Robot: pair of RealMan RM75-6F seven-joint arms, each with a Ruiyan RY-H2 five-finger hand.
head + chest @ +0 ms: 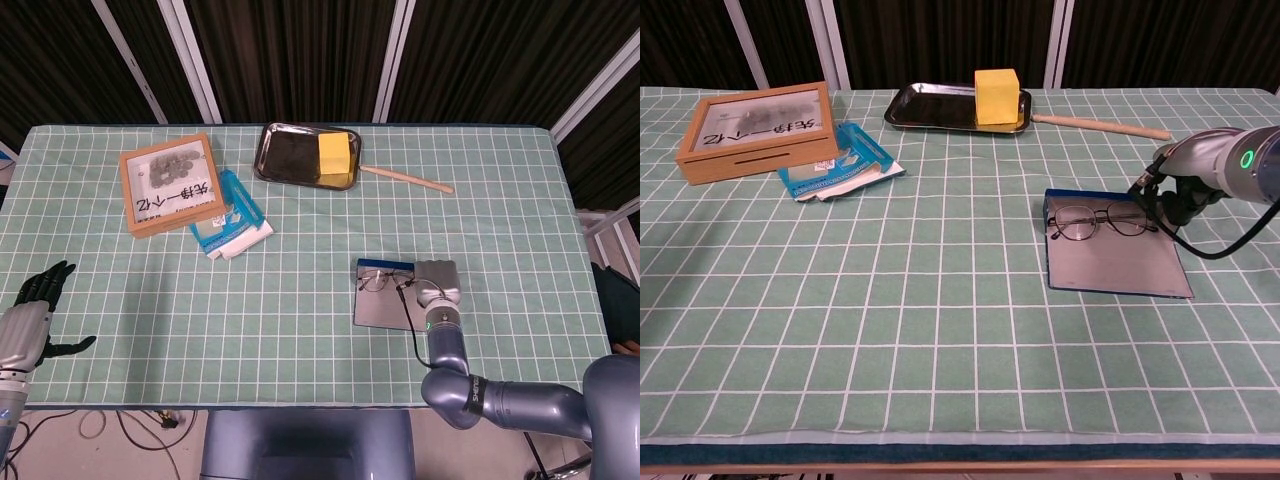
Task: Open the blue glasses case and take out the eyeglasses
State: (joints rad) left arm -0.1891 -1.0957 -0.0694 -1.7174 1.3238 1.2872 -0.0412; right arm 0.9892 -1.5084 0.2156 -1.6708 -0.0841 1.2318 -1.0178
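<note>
The case [1118, 262] lies open, glasses [1098, 221] still on it beside the right hand [1167, 203], whose grip I cannot tell; lifting them out remains. Left hand [35, 318] spread, idle.

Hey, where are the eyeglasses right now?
The eyeglasses lie on the far part of the open blue glasses case, on the table's right side in both views, beside the right hand.

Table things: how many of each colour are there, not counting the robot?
Blue: 2, the open flat blue glasses case and the blue-and-white packet.
Wood-coloured: 2, the framed wooden box and the thin wooden stick.
Yellow: 1, the yellow block.
Dark metal: 2, the shiny tray and the thin-rimmed eyeglasses.
Total: 7.
</note>
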